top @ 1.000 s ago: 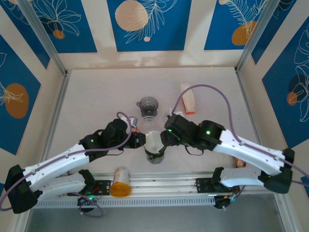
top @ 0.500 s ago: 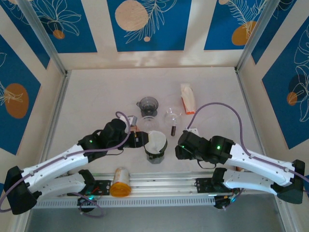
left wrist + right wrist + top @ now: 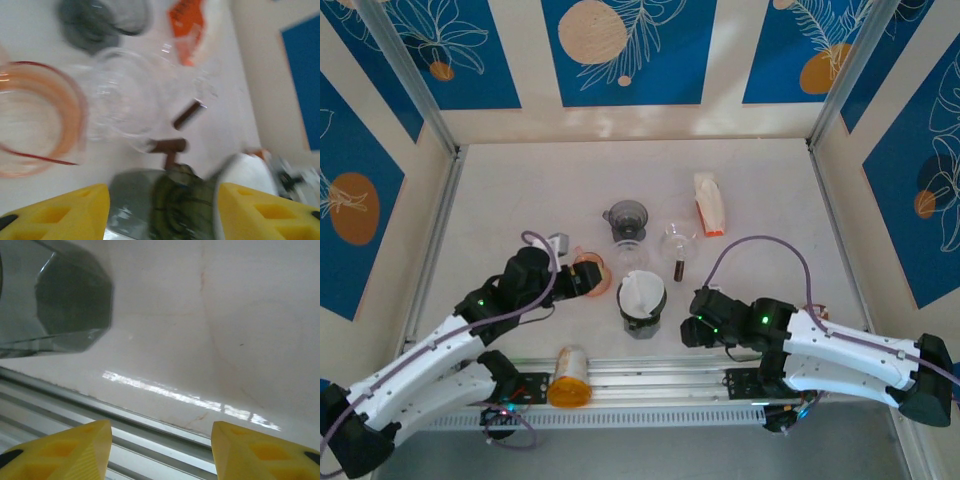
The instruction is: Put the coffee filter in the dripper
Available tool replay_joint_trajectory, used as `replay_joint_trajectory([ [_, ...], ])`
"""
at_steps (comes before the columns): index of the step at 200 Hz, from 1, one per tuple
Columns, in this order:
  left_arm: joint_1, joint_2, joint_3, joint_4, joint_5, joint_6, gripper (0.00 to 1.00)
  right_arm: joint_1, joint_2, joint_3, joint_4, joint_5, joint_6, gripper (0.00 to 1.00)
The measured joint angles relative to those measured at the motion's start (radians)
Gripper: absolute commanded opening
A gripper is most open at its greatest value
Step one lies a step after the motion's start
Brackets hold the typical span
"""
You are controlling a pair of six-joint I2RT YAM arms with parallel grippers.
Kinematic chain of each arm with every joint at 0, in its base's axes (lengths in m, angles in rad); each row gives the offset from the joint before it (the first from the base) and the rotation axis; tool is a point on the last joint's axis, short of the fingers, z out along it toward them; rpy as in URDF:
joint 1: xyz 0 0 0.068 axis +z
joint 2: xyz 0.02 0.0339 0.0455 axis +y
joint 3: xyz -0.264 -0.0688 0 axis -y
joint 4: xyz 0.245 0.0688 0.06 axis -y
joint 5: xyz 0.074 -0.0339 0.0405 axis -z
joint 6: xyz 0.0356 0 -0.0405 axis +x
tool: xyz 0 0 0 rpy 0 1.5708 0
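Observation:
The dark grey dripper [image 3: 641, 322] stands near the table's front edge, with the white paper coffee filter [image 3: 639, 291] sitting in its top. My left gripper [image 3: 584, 283] is open just left of it, apart from it. In the blurred left wrist view the dripper [image 3: 172, 205] lies between my open yellow fingers [image 3: 65, 212], and the filter [image 3: 250, 172] shows at its right. My right gripper [image 3: 689, 330] is open to the dripper's right, low over the table. In the right wrist view the dripper [image 3: 70, 305] is at upper left and nothing lies between the fingers [image 3: 260, 450].
An orange-rimmed clear cup [image 3: 592, 272] sits by my left gripper. Behind the dripper stand a grey cup [image 3: 626, 217], a clear glass [image 3: 677, 238] with a brown-handled scoop [image 3: 678, 268], and an orange-white packet [image 3: 709, 204]. An orange bottle [image 3: 569, 376] lies on the front rail [image 3: 660, 375].
Both grippers have drawn away from the dripper: the left back to the left, the right down toward the front rail. The filter stays in the dripper, held by neither.

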Motion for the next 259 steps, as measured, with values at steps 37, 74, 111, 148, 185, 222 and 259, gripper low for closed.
replay_joint_trajectory([
  [37, 0.109, 0.061, -0.036, -0.043, -0.007, 0.002, 0.46, -0.003, 0.000, -0.018, 0.059, -0.041, -0.003, 0.54],
  [74, 0.182, 0.160, -0.037, -0.043, -0.060, 0.022, 0.54, -0.005, -0.003, -0.025, 0.085, -0.053, -0.003, 0.54],
  [111, 0.196, 0.285, -0.029, -0.029, -0.097, 0.053, 0.56, -0.006, -0.003, -0.054, 0.104, -0.064, -0.003, 0.54],
  [148, 0.197, 0.366, 0.002, -0.013, -0.119, 0.072, 0.50, -0.009, -0.012, -0.074, 0.119, -0.072, -0.003, 0.54],
  [185, 0.197, 0.397, 0.040, -0.016, -0.138, 0.096, 0.39, -0.016, -0.016, -0.091, 0.140, -0.087, -0.017, 0.54],
  [222, 0.197, 0.415, 0.068, -0.040, -0.145, 0.121, 0.25, -0.034, -0.016, -0.119, 0.196, -0.124, -0.046, 0.54],
  [259, 0.199, 0.426, 0.089, -0.076, -0.143, 0.133, 0.26, -0.066, -0.016, -0.149, 0.257, -0.174, -0.084, 0.55],
])
